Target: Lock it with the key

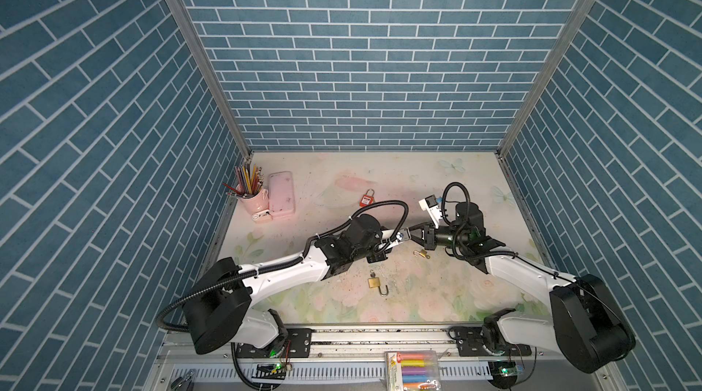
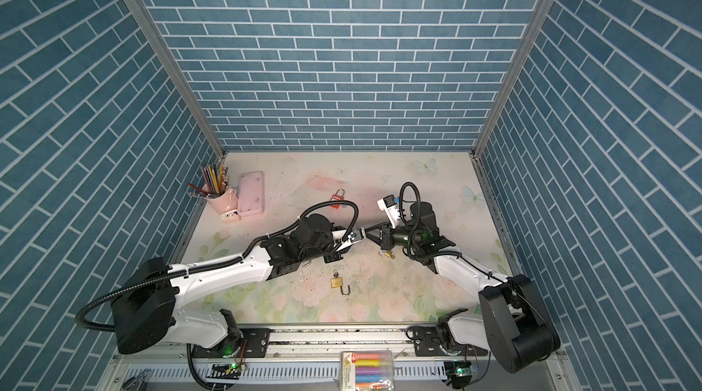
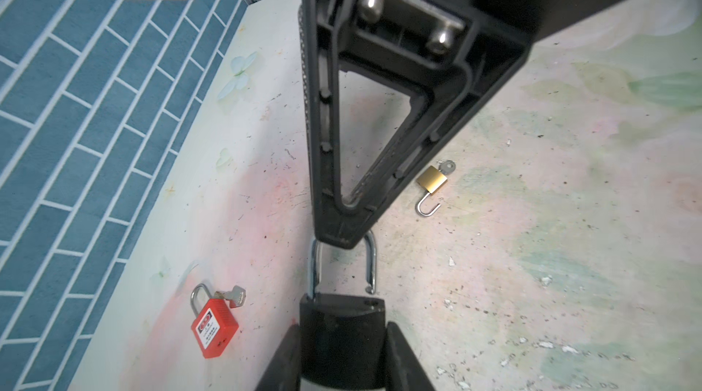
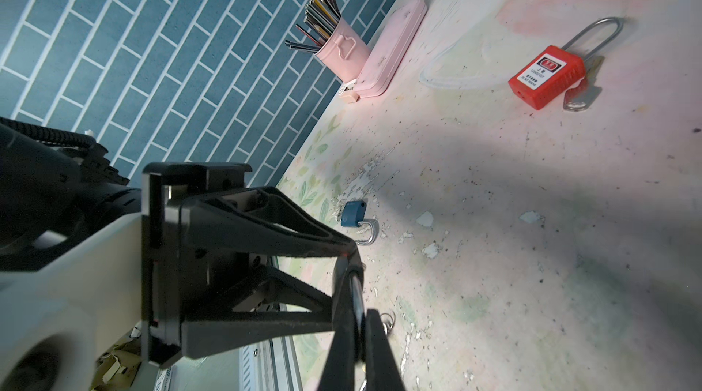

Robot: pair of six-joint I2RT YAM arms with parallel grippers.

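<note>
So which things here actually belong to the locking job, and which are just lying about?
Job:
black padlock, steel shackle open, gripped by the left gripper; right gripper pinching its shackle.

Lying about:
red plastic padlock with key; brass padlock with key; smaller brass padlock; blue padlock; pink pencil cup; pink case; marker box.

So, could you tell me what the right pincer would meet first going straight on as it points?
The right pincer is shut on the silver shackle of the black padlock; straight on comes, probably, the padlock body, held in the left pincer.
</note>
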